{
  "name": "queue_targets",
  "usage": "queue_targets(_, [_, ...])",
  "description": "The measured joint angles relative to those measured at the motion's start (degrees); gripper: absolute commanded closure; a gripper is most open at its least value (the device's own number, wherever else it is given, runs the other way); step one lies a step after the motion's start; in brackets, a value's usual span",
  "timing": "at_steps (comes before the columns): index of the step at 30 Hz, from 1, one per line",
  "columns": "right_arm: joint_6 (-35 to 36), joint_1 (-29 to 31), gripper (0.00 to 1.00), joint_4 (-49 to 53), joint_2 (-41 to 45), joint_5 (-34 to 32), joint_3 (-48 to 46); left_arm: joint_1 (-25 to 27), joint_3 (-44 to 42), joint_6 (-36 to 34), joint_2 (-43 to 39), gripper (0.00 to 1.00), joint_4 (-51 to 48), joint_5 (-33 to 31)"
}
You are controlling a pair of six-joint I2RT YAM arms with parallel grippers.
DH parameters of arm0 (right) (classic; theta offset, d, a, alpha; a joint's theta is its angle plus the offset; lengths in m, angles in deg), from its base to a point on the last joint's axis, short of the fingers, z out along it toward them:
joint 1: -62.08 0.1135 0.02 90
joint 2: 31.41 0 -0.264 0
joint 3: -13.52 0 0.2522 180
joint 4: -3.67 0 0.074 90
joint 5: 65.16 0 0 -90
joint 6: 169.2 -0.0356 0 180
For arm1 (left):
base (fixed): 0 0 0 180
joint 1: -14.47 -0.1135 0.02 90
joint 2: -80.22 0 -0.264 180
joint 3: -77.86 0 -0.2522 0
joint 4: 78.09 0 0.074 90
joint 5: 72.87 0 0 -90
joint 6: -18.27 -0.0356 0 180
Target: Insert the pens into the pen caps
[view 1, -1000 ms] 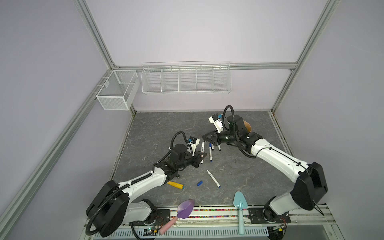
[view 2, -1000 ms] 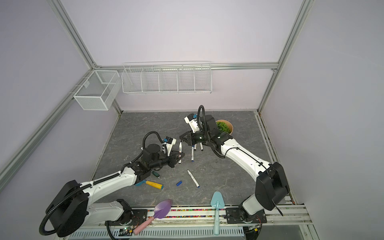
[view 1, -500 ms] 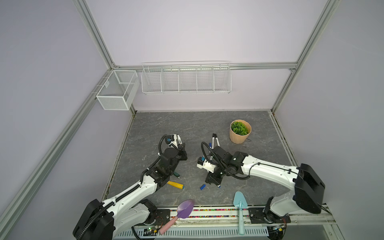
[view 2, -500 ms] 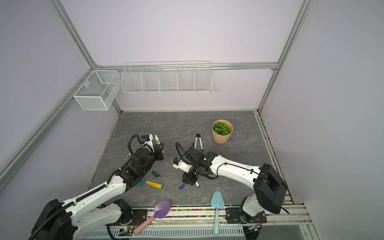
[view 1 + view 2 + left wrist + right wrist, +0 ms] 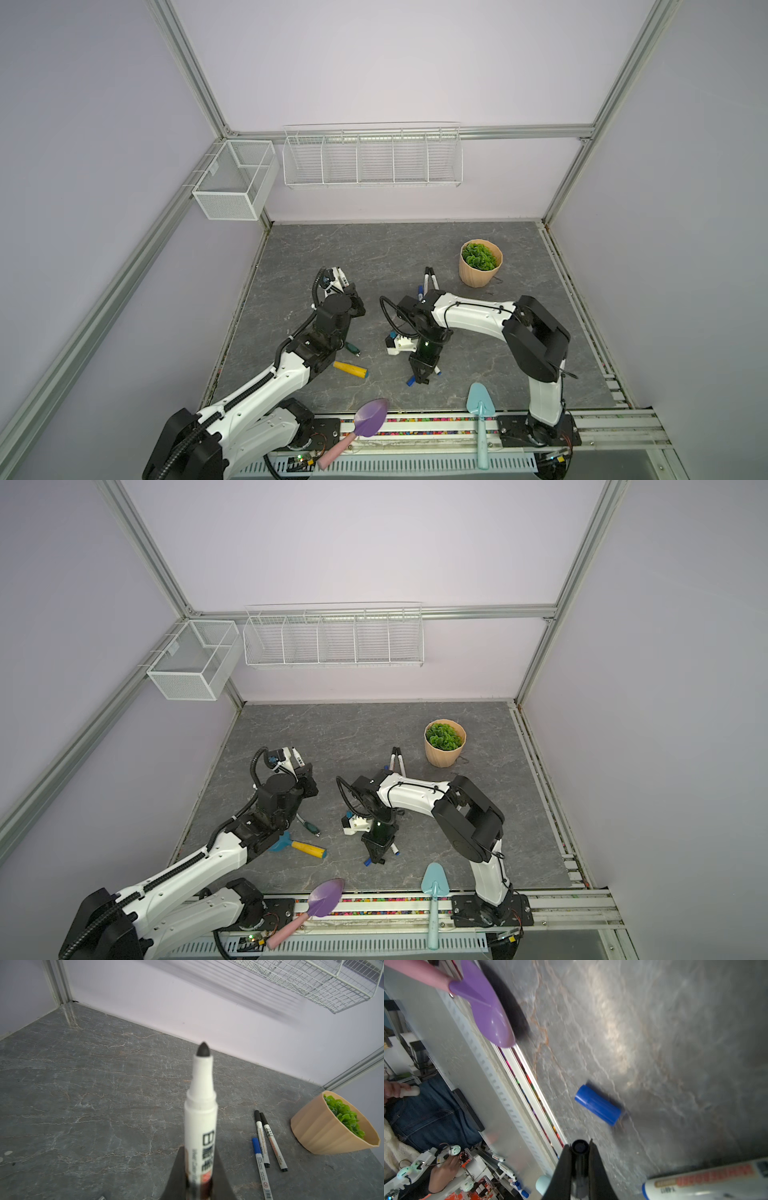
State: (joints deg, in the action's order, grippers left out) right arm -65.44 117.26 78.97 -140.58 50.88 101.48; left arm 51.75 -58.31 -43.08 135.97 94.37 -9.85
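My left gripper (image 5: 199, 1167) is shut on a white pen (image 5: 200, 1118) whose bare black tip points away from the camera; in a top view this gripper (image 5: 358, 306) hangs left of centre. The right gripper (image 5: 580, 1151) is shut on a black pen cap (image 5: 579, 1146), open end forward. It hovers low near the front (image 5: 422, 376). Just ahead of it a blue pen cap (image 5: 598, 1104) lies on the table, and an uncapped blue-tipped pen (image 5: 706, 1178) lies beside it. Three capped pens (image 5: 268, 1140) lie together by the plant pot.
A tan pot with a green plant (image 5: 481, 262) stands at the back right. A yellow-handled tool (image 5: 350, 370) and a green-handled tool (image 5: 352, 348) lie by the left arm. A purple scoop (image 5: 370, 417) and a teal shovel (image 5: 478, 401) rest on the front rail.
Since a second ago the left arm has drawn back from the table's middle. The right gripper swung down to the front by the blue cap. Over the last half second the right arm's elbow swung inward.
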Motion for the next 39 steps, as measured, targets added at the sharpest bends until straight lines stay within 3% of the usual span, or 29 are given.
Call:
queue_targets(6, [-0.8, 4.1, 0.93, 3.1, 6.1, -1.9, -4.0, 0.0, 0.0, 0.6, -3.3, 1.0, -2.7, -2.0])
queue_targets(14, [-0.9, 4.2, 0.93, 3.4, -5.9, -0.3, -2.8, -0.2, -0.1, -2.8, -4.6, 1.0, -3.3, -3.1])
queue_targets(20, [-0.8, 4.2, 0.93, 2.2, -6.5, 2.0, -2.3, -0.9, -2.5, -5.2, -4.7, 1.0, -1.7, -2.8])
queue_targets(34, [-3.9, -4.7, 0.93, -7.3, -4.9, -1.9, 1.3, -0.9, -6.1, -2.3, -10.3, 1.0, -2.2, -0.5])
queue_targets(39, [-3.9, -3.6, 0.93, -9.2, -2.3, -3.3, 2.8, -0.9, -6.1, -0.8, -12.5, 1.0, -3.4, 0.0])
